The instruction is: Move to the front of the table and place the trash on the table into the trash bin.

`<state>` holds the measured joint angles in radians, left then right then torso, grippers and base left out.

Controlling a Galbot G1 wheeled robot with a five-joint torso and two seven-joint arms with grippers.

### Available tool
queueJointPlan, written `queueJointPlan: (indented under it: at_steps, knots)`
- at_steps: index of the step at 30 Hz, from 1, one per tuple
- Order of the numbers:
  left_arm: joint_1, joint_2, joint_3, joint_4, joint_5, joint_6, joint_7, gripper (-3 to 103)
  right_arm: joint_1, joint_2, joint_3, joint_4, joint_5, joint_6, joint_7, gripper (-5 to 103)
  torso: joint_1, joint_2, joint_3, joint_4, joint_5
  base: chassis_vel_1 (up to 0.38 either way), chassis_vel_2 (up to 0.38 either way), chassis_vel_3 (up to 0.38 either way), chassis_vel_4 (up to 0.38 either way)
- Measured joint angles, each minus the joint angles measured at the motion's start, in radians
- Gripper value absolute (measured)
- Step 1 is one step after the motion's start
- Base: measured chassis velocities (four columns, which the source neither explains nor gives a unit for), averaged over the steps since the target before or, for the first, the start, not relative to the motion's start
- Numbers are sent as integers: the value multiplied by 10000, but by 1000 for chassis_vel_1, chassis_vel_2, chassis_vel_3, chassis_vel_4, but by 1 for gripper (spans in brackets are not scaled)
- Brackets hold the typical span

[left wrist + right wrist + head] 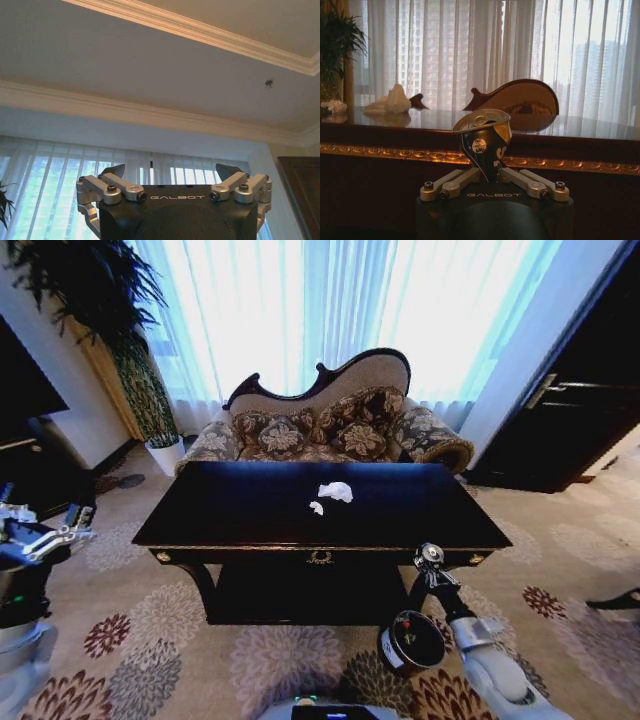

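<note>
Evidently right gripper (487, 165) around dark can (484, 135)

"GALBOT" on the left gripper (172, 172) body and right gripper (488, 167) body.

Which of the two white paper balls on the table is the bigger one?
The bigger paper ball lies farther from the robot, toward the sofa. The smaller paper ball sits just in front of it on the table.
</note>
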<state>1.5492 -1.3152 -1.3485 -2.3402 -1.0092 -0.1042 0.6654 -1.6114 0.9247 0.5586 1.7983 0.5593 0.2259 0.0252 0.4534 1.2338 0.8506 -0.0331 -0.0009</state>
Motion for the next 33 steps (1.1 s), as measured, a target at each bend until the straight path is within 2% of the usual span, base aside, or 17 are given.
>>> queueJointPlan:
  at_steps: [1,2,3,4,5,6,8,9,11,21,27,33]
  knots:
    - [-13,-6,15,5,21,6,19,100,-15,-22,-136,-310,18,-188,-15,0,0,-14,8,36,26,0,0,0,0]
    - [0,3,14,37,41,20,-24,100,-10,-6,-173,-341,-35,-193,-103,0,7,-23,20,-5,81,74,-18,-3,57]
    - [0,3,14,37,41,20,-24,100,-10,-6,-173,-341,-35,-193,-103,0,7,-23,20,-5,81,74,-18,-3,57]
    - [2,-8,-10,23,45,-4,11,100,94,-58,-121,-396,-88,-136,-163,0,22,-25,23,38,33,-2,-11,-16,57]
    - [6,-8,18,52,65,14,16,100,110,-81,-144,-503,-123,-144,-208,0,21,-25,19,24,8,-2,-11,97,-53]
    - [4,0,10,49,67,11,7,100,147,-83,-167,-633,-163,-130,-275,0,21,-21,12,5,23,-75,43,97,6]
    - [11,-5,-4,51,66,9,-6,100,191,-101,-177,-758,-203,-105,-334,0,19,-21,12,14,13,-75,38,53,6]
    - [19,-3,-18,41,67,6,13,100,256,-117,-206,-942,-255,-65,-408,0,18,-18,10,13,22,0,0,0,0]
    - [39,-3,-26,37,66,5,12,100,344,-128,-258,-1310,-361,-7,-526,0,7,-10,5,6,7,0,0,0,0]
    - [80,16,-57,-83,46,2,13,100,896,-97,-533,-2959,-815,89,-1059,0,7,-8,4,7,9,0,0,0,0]
    - [119,23,-116,-143,19,2,2,100,1368,44,-857,-3905,-1002,-309,-1176,0,4,-6,3,6,6,0,0,0,0]
    - [53,104,-88,-89,-70,9,-4,100,1687,297,-1177,-4731,-1803,-431,-1201,0,6,-7,3,5,7,0,0,0,0]
